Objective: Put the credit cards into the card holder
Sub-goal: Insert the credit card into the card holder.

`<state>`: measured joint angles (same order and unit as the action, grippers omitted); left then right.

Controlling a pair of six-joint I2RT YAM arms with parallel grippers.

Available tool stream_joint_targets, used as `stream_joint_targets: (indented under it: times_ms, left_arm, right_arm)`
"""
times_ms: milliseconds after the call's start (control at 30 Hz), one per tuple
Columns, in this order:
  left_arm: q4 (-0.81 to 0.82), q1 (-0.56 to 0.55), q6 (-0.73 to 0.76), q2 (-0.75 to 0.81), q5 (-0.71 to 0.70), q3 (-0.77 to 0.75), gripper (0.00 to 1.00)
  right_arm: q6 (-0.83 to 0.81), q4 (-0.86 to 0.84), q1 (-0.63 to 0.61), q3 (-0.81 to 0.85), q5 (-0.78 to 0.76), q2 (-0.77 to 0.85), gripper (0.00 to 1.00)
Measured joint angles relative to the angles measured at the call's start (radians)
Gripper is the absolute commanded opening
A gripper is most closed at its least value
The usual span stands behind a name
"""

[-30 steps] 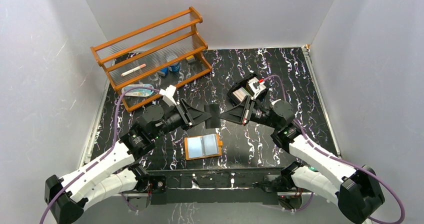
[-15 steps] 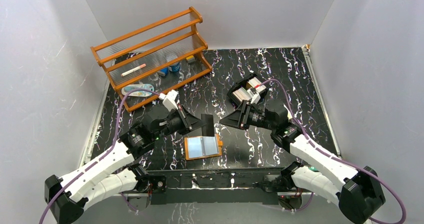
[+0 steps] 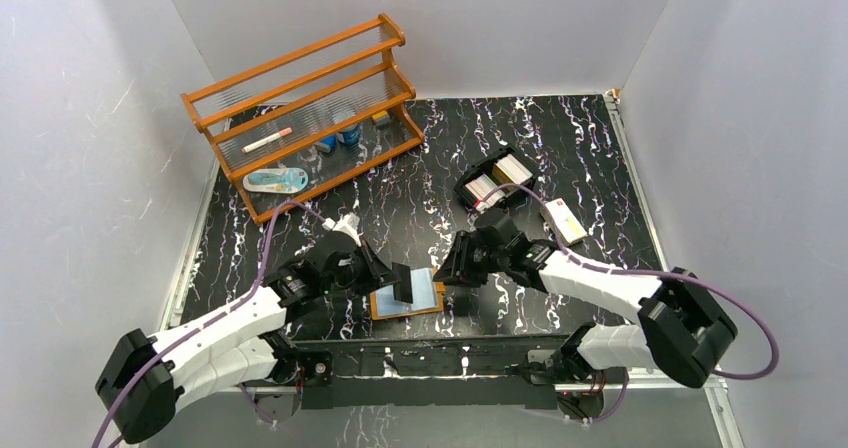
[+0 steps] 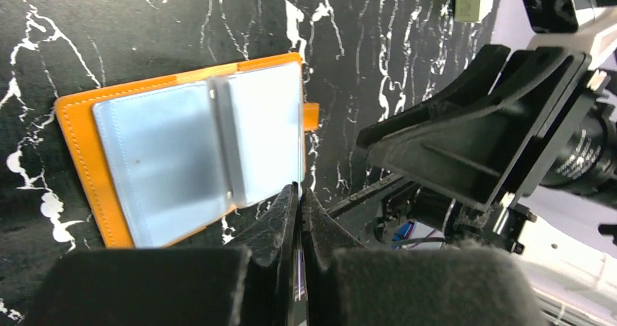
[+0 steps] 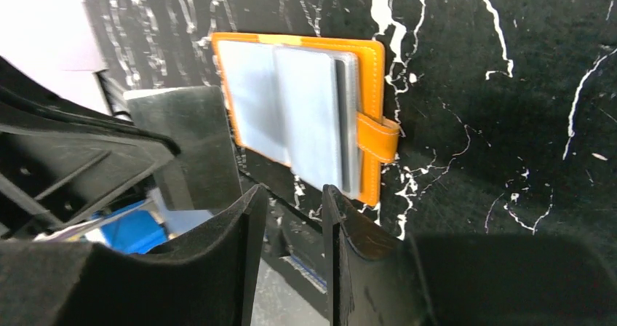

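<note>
The card holder (image 3: pixel 406 294) lies open near the front edge, orange leather with clear sleeves facing up; it also shows in the left wrist view (image 4: pixel 182 158) and the right wrist view (image 5: pixel 305 115). My left gripper (image 3: pixel 393 278) is shut on a dark credit card (image 3: pixel 404 283), held on edge just over the holder's middle. In the left wrist view the left gripper (image 4: pixel 299 189) pinches the card edge-on. My right gripper (image 3: pixel 448 272) hovers open and empty at the holder's right edge, by the snap tab (image 5: pixel 380 138). The right wrist view shows the held card (image 5: pixel 193 144). More cards stand in the black tray (image 3: pixel 493 180).
A wooden rack (image 3: pixel 300 108) with small items stands at the back left. A cream oblong box (image 3: pixel 565 220) lies right of the black tray. The table's front edge and the arm bases lie just below the holder.
The right gripper has let go of the card it shared with the left. Both arms have come down and forward, the left carrying the card over the open holder.
</note>
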<state>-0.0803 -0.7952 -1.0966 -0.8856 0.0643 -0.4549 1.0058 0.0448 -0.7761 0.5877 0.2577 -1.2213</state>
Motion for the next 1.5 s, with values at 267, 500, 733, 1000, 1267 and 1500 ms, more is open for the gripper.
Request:
stream_joint_targets:
  times_ms: [267,500,733,1000,1267,1500]
  left_arm:
    - [0.088,0.047,-0.019,-0.038,0.034,0.071,0.0]
    - [0.156,0.096,0.0,-0.043,0.102,0.122,0.0]
    - [0.2,0.137,0.039,-0.086,0.149,0.137,0.0]
    - [0.189,0.14,0.06,-0.083,0.145,0.142,0.0]
    - [0.216,0.14,0.048,-0.091,0.138,0.186,0.0]
    - [0.228,0.14,0.037,-0.086,0.134,0.185,0.0]
  right_arm:
    - [-0.011,0.02,-0.089,0.047,-0.137,-0.134,0.42]
    - [-0.128,0.03,-0.135,0.067,-0.197,-0.228,0.31]
    - [-0.172,0.005,-0.148,0.056,-0.207,-0.235,0.28]
    - [-0.172,-0.002,-0.161,0.056,-0.224,-0.235,0.27]
    - [-0.171,-0.005,-0.168,0.056,-0.23,-0.237,0.26]
    - [-0.172,0.061,-0.213,0.077,-0.245,-0.217,0.33]
